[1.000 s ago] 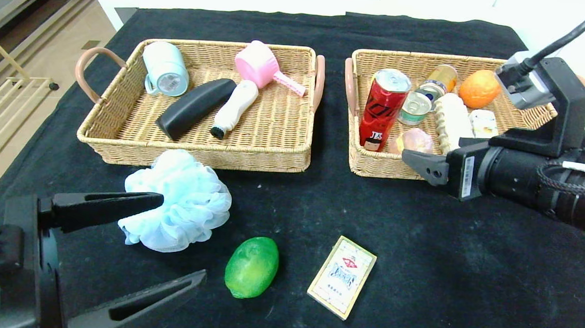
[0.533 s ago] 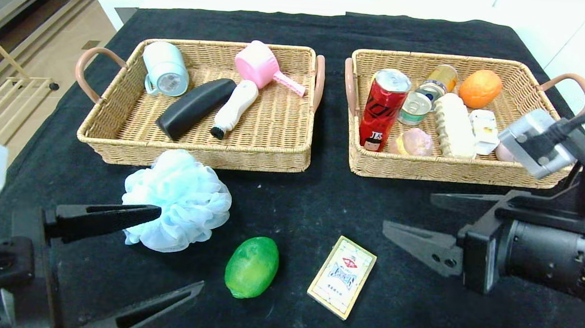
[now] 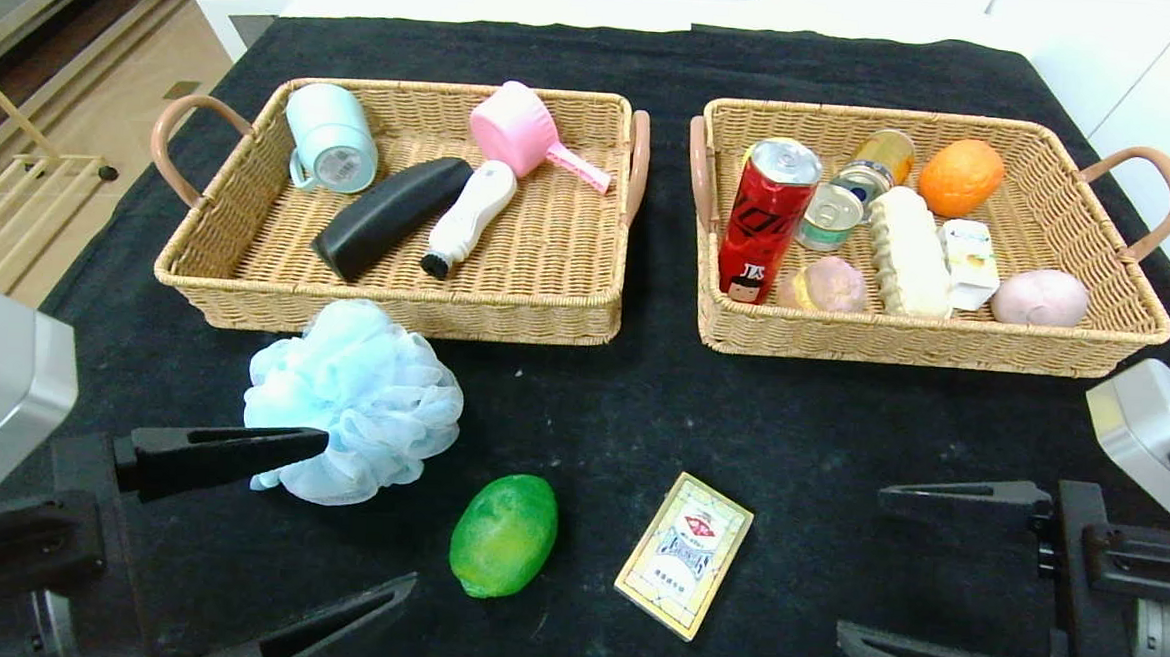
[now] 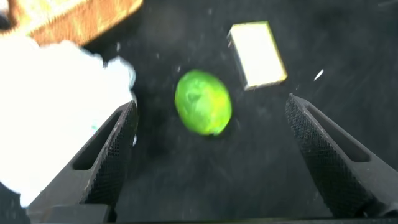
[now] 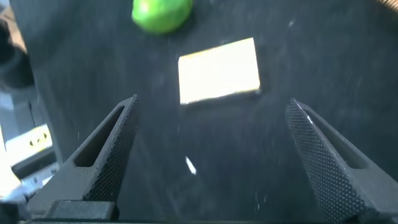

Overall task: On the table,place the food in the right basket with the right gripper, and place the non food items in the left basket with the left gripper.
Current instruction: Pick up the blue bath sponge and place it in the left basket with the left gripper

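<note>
Left gripper [image 3: 334,526], lower left: jaws open beside sponge [image 3: 356,402]. Right gripper [image 3: 892,575], lower right: jaws open, empty, near box [image 3: 684,554].

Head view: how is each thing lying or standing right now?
Left gripper: open, empty, beside the pouf.
Right gripper: open, empty.
Fluffy light-blue mesh bath pouf: on the cloth.
Round green fruit: on the cloth.
Flat cream-yellow card box: lying flat.
Red soda can: lying tilted in the right wicker basket.
</note>
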Available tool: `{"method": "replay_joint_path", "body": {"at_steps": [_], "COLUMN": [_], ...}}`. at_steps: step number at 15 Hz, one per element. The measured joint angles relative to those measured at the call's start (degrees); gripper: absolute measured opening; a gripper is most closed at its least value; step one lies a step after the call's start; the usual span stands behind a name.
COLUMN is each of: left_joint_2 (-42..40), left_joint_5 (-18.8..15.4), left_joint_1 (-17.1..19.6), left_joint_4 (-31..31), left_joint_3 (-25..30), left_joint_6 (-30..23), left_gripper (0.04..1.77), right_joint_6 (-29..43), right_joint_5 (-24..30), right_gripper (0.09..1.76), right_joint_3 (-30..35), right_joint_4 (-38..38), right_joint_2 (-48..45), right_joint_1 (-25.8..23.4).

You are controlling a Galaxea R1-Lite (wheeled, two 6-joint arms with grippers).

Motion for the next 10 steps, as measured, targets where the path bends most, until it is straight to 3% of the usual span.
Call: {"method": "replay_joint_path", "body": {"at_steps": [6,10], "left_joint_2": [1.3,3.9], "left_joint_5": [4.9,9.4], "left_joint_1": [1.5,3.6], "left_joint_4": [10.8,20.8], "left_joint_3": [-5.7,-15.2], "left_joint_6": [-0.3,-0.5], "left_gripper": [1.72,1.72], "right_joint_6": [-0.8,-0.6], "right_joint_5": [0.2,0.2], "right_gripper": [1.7,1.7], "right_joint_3": [10.7,12.7], "right_joint_4": [-15.3,-16.6], "right_joint_2": [-1.4,-1.2], "right_joint_1": [-1.9,-2.4]}}
